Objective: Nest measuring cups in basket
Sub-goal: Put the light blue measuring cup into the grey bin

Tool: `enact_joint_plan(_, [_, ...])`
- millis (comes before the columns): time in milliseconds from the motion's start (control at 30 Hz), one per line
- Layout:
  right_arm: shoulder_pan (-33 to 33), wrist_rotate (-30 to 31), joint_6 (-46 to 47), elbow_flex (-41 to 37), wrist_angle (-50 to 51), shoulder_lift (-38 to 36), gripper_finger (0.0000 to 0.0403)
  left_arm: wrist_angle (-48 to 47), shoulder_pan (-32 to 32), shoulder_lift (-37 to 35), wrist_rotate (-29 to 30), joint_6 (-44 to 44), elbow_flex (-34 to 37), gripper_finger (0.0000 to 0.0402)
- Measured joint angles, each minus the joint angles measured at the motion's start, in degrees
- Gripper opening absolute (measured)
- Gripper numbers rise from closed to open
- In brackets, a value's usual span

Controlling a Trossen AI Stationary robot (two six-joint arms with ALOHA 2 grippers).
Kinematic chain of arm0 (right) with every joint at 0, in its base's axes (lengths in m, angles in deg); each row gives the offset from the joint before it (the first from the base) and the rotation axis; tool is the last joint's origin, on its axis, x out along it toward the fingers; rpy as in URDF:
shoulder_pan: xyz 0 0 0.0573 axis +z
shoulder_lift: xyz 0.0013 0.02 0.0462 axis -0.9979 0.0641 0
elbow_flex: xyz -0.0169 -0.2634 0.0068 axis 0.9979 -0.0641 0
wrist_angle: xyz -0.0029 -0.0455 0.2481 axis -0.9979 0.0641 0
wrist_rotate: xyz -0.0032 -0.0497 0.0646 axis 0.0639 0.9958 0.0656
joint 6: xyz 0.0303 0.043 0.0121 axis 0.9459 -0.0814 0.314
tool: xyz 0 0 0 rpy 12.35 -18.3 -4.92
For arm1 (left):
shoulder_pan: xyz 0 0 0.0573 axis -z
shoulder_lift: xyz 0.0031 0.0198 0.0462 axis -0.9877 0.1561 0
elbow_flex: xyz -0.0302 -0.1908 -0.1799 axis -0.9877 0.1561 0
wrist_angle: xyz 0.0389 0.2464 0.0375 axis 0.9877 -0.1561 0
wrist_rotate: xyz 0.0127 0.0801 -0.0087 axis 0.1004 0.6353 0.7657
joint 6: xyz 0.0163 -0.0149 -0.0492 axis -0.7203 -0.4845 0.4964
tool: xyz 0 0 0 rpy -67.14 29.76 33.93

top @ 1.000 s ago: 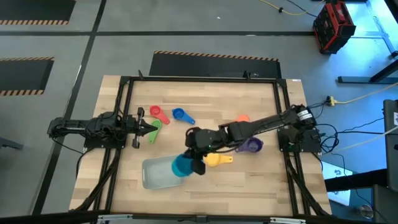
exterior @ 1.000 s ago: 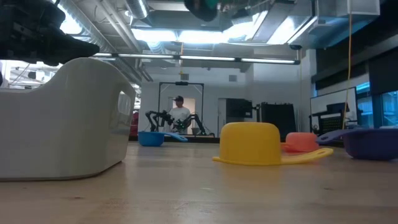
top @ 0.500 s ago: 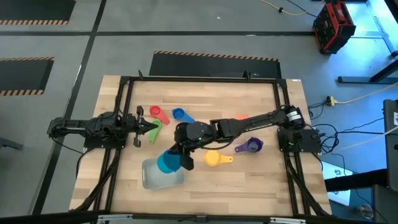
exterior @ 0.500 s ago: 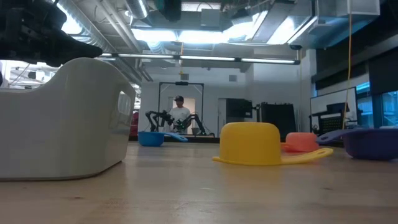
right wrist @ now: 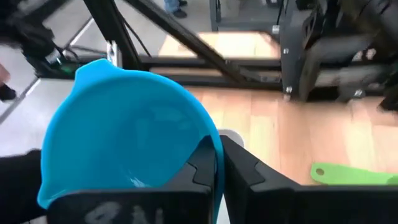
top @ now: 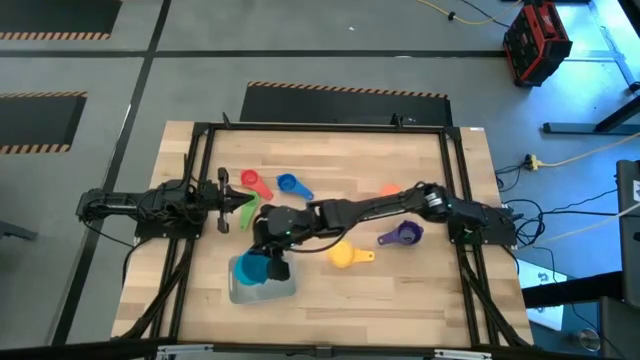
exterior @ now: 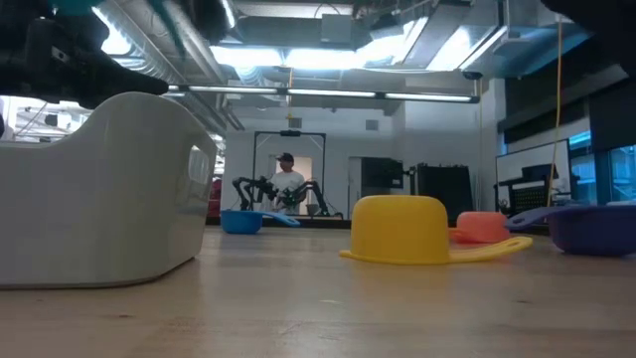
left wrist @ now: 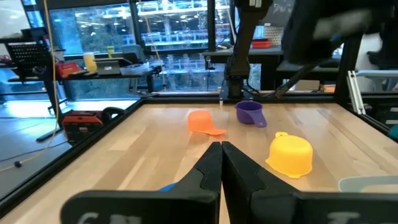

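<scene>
Now the teal measuring cup (top: 256, 267) hangs right over the pale basket (top: 285, 289) near the front-left of the counter (top: 330, 175), pinched by its rim in the right pincer (top: 275, 266), fingers clamped tight on it. A second ago that cup was out past the basket's right-hand end, near the yellow cup (top: 342, 256); the right arm has swung it steadily leftward, so it is over the bin's middle and, I'd say, about ready to be lowered and let go. As the biggest of the set, it looks like the base the others will nest into. The rest have not budged: yellow and purple cup (top: 402, 234) to the right, orange cup (top: 390, 189) behind them, red cup (top: 250, 180), blue cup (top: 288, 183) and green cup (top: 246, 208) farther back on the left. The left pincer (top: 243, 198) waits closed and empty beside the green one
</scene>
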Motion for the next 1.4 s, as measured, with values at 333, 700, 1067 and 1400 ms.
enact_joint_plan(333, [0.0,0.0,0.2,1.3,1.7,4.9,0.0016,-0.1,0.0,0.0,0.0,0.0,0.0,0.0000])
enact_joint_plan(700, [1.0,0.0,0.0,0.7,1.4,7.8,0.0016,-0.1,0.0,0.0,0.0,0.0,0.0,0.0000])
enact_joint_plan(1067, [1.0,0.2,0.0,0.2,5.3,7.9,0.0016,-0.1,0.0,0.0,0.0,0.0,0.0,0.0000])
enact_joint_plan(1400, [0.9,0.1,-1.1,0.1,4.3,10.9,0.0016,-0.1,0.0,0.0,-0.1,0.0,0.0,0.0000])
